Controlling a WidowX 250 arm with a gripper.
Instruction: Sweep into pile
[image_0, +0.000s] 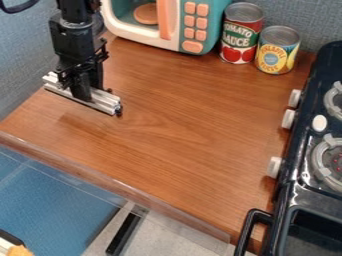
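The gripper (83, 94) grasps the metal bar (104, 103) directly beneath it. Its long axis is nearly parallel to the near edge of the table (167, 145).

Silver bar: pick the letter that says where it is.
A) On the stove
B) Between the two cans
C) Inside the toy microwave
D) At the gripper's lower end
D, since the silver bar runs crosswise at the lower end of the gripper.

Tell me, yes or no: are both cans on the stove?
No, the red can and the yellow can stand on the wooden counter.
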